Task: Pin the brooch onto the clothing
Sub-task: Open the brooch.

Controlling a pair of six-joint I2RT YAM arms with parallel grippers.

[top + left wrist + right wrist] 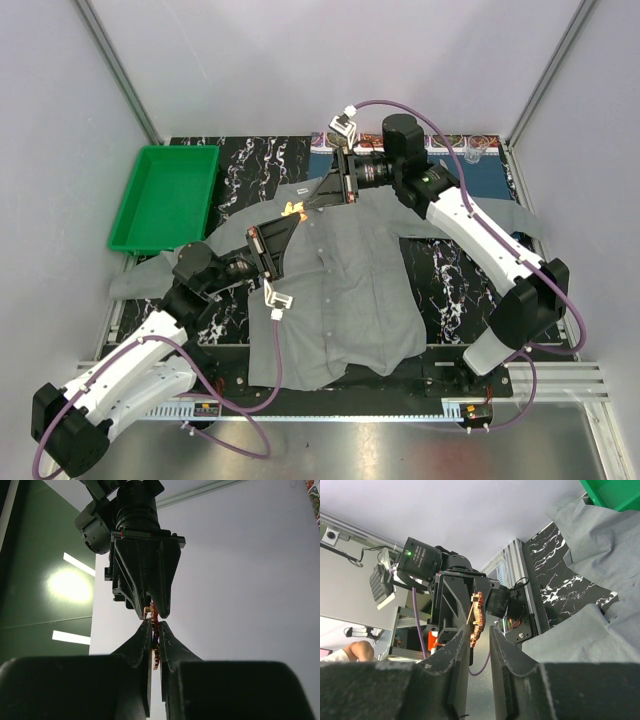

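Grey shirt [350, 280] is spread flat, front up, on the black marbled mat [450, 270], collar toward the far side, one sleeve reaching out toward the green tray [170, 200] on the left. The brooch [293, 209] isn't on it yet. It's up in the air over the collar and shoulder area, a little coppery-orange thing caught between the two arms.

Left gripper [291, 216] has it. From its own wrist cam the fingers [142, 640] are squeezed together on the brooch with barely a sliver of gap, and the top of the brooch pokes out past the tips.

Right gripper [312, 203] comes in nose to nose from the far side. On its wrist cam the fingers [451, 652] are partway apart and the brooch sits in the gap between them, thin pin sticking off to one side. Honestly can't tell if either pad is touching it, the gap looks wider than the brooch
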